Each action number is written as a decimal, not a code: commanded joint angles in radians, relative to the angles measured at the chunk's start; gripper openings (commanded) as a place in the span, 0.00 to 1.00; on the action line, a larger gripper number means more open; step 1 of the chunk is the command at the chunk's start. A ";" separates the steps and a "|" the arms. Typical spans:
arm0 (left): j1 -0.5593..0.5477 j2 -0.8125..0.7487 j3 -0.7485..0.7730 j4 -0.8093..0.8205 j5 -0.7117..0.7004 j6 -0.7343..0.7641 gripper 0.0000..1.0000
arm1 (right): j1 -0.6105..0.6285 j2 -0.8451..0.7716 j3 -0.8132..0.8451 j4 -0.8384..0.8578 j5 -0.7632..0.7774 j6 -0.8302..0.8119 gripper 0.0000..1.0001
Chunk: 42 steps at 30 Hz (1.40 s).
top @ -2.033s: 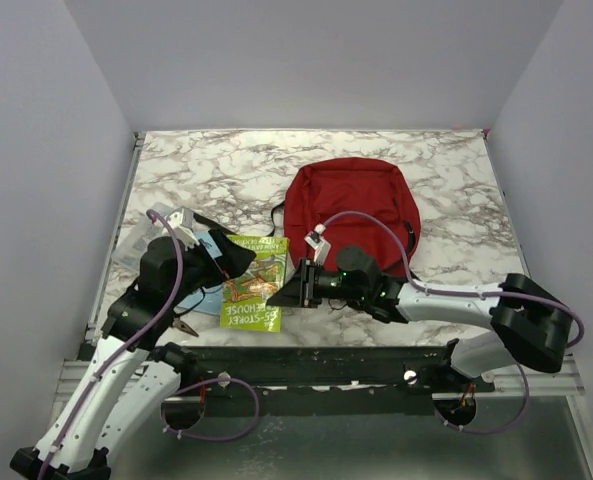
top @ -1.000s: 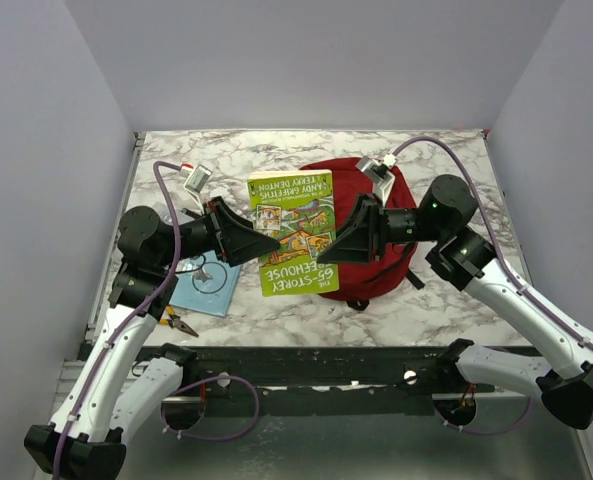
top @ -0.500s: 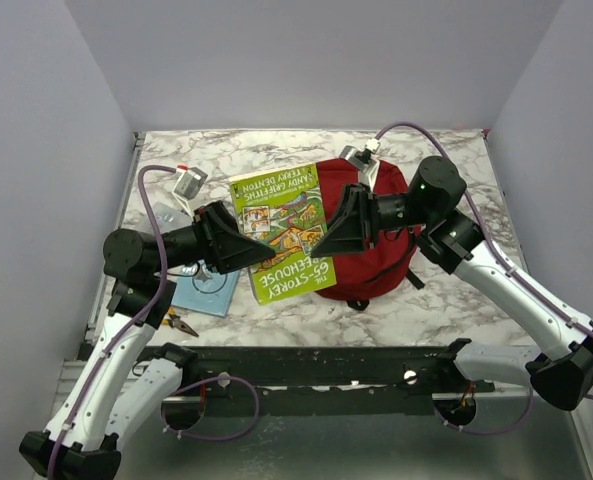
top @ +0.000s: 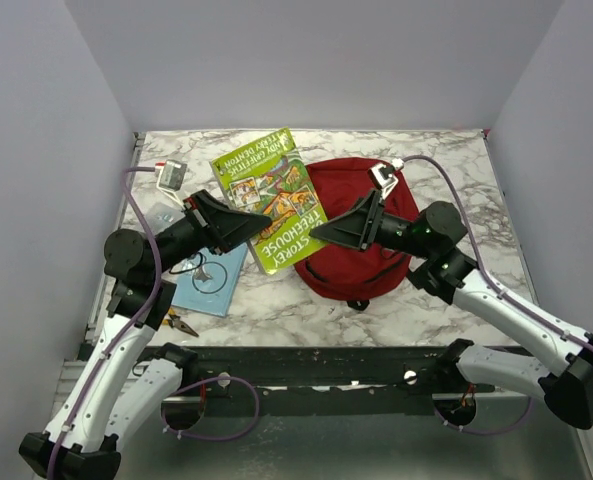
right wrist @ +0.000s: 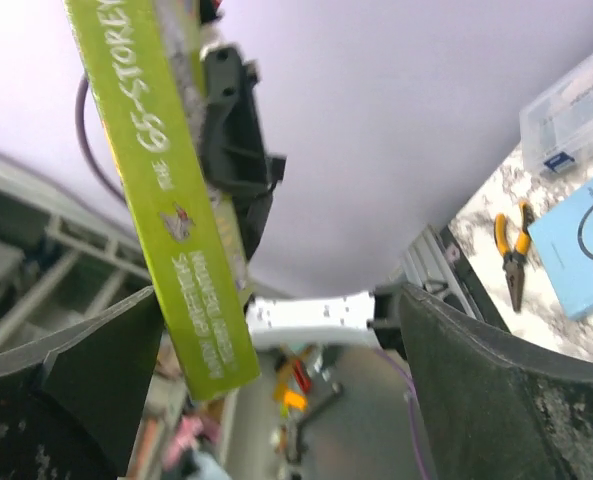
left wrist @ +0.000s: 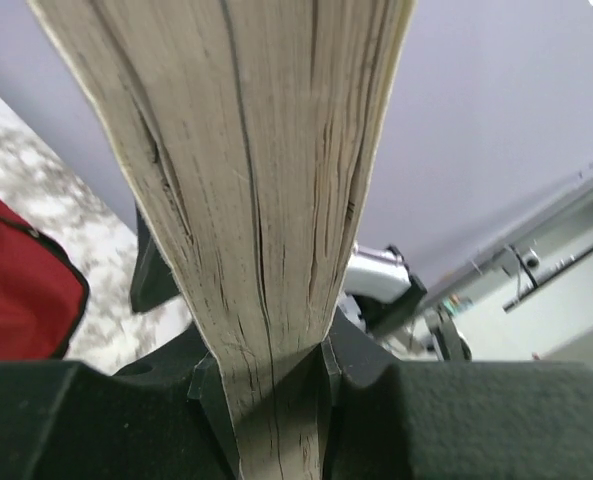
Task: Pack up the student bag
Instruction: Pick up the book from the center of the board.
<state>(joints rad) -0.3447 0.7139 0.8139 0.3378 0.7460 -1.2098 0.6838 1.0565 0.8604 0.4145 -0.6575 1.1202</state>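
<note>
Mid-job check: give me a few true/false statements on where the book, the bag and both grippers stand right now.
1. The left gripper is shut on the green book. True.
2. The right gripper is clamped on the green book too. False: its jaws stand open and do not grip it.
3. The green book is inside the student bag. False: it is held up in the air, left of the bag.
4. A blue booklet lies on the table by the left arm. True.
5. The pliers rest on top of the student bag. False: they lie on the table near its left edge, beside the blue booklet.
</note>
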 commanded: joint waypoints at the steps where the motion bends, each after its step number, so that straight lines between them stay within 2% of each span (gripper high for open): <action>1: -0.012 -0.021 0.007 0.095 -0.247 0.014 0.00 | 0.061 0.015 -0.088 0.358 0.288 0.230 0.98; 4: -0.029 0.009 -0.041 0.198 -0.318 -0.040 0.00 | 0.140 0.037 -0.090 0.398 0.412 0.232 0.98; 8: -0.037 0.060 -0.064 0.280 -0.358 -0.088 0.00 | 0.202 0.074 -0.089 0.454 0.532 0.255 0.89; 11: -0.057 0.079 -0.078 0.321 -0.392 -0.091 0.00 | 0.213 0.116 -0.069 0.471 0.555 0.286 0.80; 16: -0.099 0.120 -0.070 0.360 -0.454 -0.079 0.00 | 0.232 0.154 -0.059 0.492 0.628 0.305 0.74; 18: -0.131 0.144 -0.065 0.370 -0.470 -0.073 0.00 | 0.233 0.160 -0.068 0.491 0.665 0.313 0.65; 22: -0.198 0.167 -0.073 0.379 -0.532 -0.055 0.00 | 0.233 0.152 -0.073 0.457 0.765 0.357 0.40; 25: -0.223 0.183 -0.089 0.379 -0.547 -0.031 0.00 | 0.232 0.132 -0.053 0.386 0.800 0.333 0.14; 26: -0.223 0.184 -0.103 0.379 -0.543 -0.031 0.04 | 0.232 0.119 -0.044 0.338 0.823 0.300 0.06; 27: -0.223 0.182 -0.121 0.378 -0.537 -0.027 0.16 | 0.232 0.100 -0.033 0.266 0.848 0.274 0.01; 29: -0.223 0.160 -0.175 0.372 -0.519 0.003 0.45 | 0.225 0.056 0.004 0.068 0.936 0.197 0.00; 32: -0.223 0.109 -0.275 0.300 -0.500 0.064 0.74 | 0.158 0.001 0.079 -0.190 0.975 0.011 0.00; 35: -0.223 0.074 -0.330 0.162 -0.467 0.173 0.87 | 0.095 -0.029 0.150 -0.403 1.042 -0.165 0.00; 38: -0.224 0.058 -0.361 0.064 -0.426 0.248 0.85 | 0.017 -0.036 0.193 -0.623 1.164 -0.314 0.00; 42: -0.273 0.101 -0.365 0.018 -0.392 0.343 0.81 | -0.014 -0.062 0.175 -0.764 1.401 -0.509 0.00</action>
<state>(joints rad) -0.5686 0.7864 0.4488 0.4576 0.2829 -1.0317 0.6846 1.0363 1.0161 -0.1226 0.4488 0.8803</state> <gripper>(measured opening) 0.818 0.289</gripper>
